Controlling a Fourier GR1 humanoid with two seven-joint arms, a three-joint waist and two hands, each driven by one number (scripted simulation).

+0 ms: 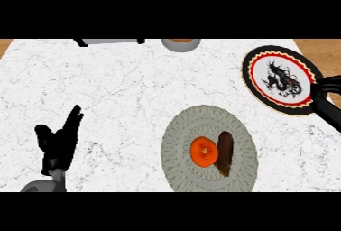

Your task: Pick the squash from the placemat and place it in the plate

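Note:
An orange round squash point(204, 151) lies on the grey round placemat point(186, 126) at the lower middle of the marble counter. A dark brown long vegetable point(225, 153) touches the squash's right side. The plate point(282, 80), black-rimmed with a red ring and a dragon picture, sits at the upper right. My right hand point(325, 101) shows at the right edge beside the plate's rim, open with fingers spread and holding nothing. Far from the placemat at the lower left, my left hand point(58, 144) rests open with fingers pointing up.
A grey object point(110, 41) and a brown-topped round vessel point(181, 44) stand at the counter's far edge. Bare marble point(126, 90) lies between the left hand and the placemat. Wooden floor point(326, 49) shows past the counter's top right corner.

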